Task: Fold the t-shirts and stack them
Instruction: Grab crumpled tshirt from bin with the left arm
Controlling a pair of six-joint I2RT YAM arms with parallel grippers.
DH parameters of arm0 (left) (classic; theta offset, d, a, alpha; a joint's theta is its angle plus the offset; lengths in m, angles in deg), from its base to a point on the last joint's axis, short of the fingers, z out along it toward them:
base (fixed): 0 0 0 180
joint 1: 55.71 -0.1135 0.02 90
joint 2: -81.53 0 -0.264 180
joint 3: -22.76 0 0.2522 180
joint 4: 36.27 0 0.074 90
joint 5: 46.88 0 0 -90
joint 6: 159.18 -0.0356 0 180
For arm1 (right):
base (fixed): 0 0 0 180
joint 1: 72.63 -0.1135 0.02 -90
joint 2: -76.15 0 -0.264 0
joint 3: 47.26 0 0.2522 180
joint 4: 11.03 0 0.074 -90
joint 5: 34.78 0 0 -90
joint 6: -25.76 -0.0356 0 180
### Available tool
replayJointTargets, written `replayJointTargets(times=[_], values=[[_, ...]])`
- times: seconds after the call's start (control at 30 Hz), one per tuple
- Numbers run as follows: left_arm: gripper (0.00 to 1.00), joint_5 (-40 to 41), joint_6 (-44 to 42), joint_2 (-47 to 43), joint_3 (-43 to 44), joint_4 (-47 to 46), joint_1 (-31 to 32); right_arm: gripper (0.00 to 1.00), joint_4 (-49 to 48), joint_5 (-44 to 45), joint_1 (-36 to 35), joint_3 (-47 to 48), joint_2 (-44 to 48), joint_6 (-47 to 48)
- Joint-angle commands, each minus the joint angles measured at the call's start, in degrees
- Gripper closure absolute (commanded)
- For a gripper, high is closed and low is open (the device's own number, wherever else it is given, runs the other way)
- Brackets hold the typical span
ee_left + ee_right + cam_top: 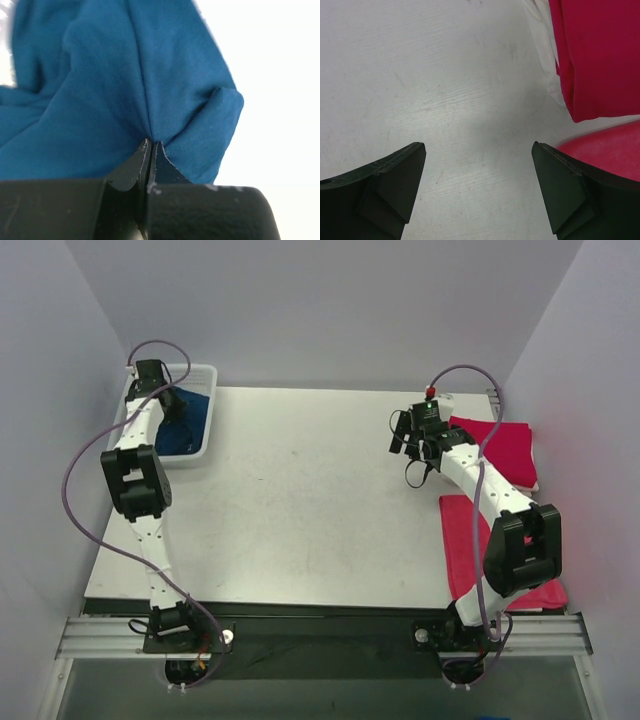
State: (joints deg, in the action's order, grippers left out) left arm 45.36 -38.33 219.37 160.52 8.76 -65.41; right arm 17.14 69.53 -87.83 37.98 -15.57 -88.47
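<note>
A navy blue t-shirt (190,425) lies crumpled in the white basket (205,375) at the table's far left. My left gripper (172,403) reaches into the basket and is shut on a pinch of that blue cloth (150,100), which bunches up at the closed fingertips (150,146). A folded red t-shirt (505,445) lies at the far right, and another red t-shirt (465,540) lies flat at the near right, partly under my right arm. My right gripper (405,435) is open and empty over bare table, just left of the folded red shirt (600,55).
The white table (300,500) fills the middle. Grey walls close in on the left, right and back. A metal rail (320,635) runs along the near edge. A red knob (431,392) sits on top of my right wrist.
</note>
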Motion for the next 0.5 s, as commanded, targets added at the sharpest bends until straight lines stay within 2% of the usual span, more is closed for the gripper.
replayJointTargets(times=[0.0, 0.33, 0.47], values=[[1.0, -0.22, -1.4, -13.28, -3.49, -7.53, 1.25, 0.08, 1.32, 1.08, -0.88, 1.55, 0.75, -0.82], [1.0, 2.68, -7.12, -39.8, -20.8, -26.51, 7.83, 0.08, 1.32, 0.46, -1.67, -0.99, 3.65, -0.73], [1.0, -0.46, -9.23, -46.78, -22.23, -28.99, 12.15, 0.08, 1.32, 0.81, -1.85, -2.22, 6.02, -1.26]])
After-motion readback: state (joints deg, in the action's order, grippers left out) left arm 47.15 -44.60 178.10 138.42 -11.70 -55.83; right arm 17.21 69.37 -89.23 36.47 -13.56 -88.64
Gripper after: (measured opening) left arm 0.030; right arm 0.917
